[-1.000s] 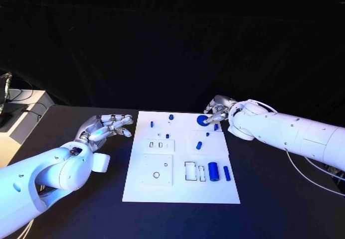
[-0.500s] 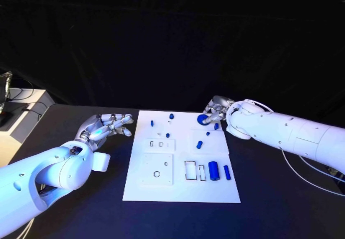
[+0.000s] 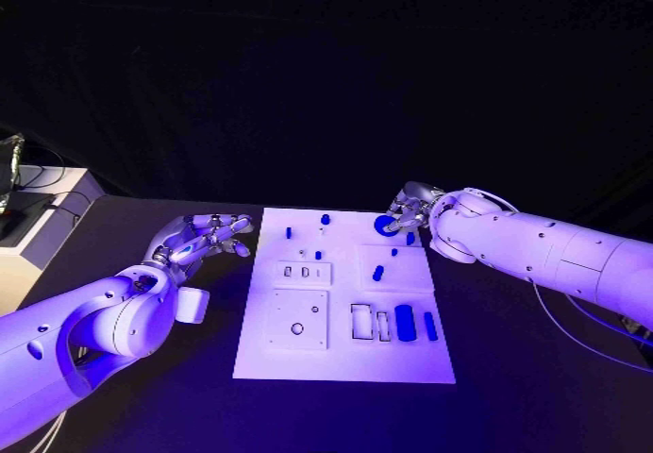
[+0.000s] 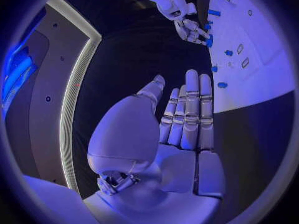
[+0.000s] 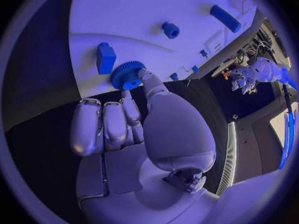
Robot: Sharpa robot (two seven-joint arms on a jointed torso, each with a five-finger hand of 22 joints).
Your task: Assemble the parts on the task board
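Risk of a slipped gear (image 3: pixel 384 225) at the task board's (image 3: pixel 341 363) far right corner.
Your right hand (image 3: pixel 409 209) pinches its rim only lightly, so it may tilt; your left hand (image 3: pixel 204 238) waits spread above the counter (image 3: pixel 544 396).

Blue parts, among them a ridged blue gear (image 5: pixel 127 75), dot the white task board (image 3: pixel 343 357) on the black bench (image 3: pixel 544 377).

Right hand (image 3: pixel 409 213) covers far side of blue gear (image 3: pixel 385 225).
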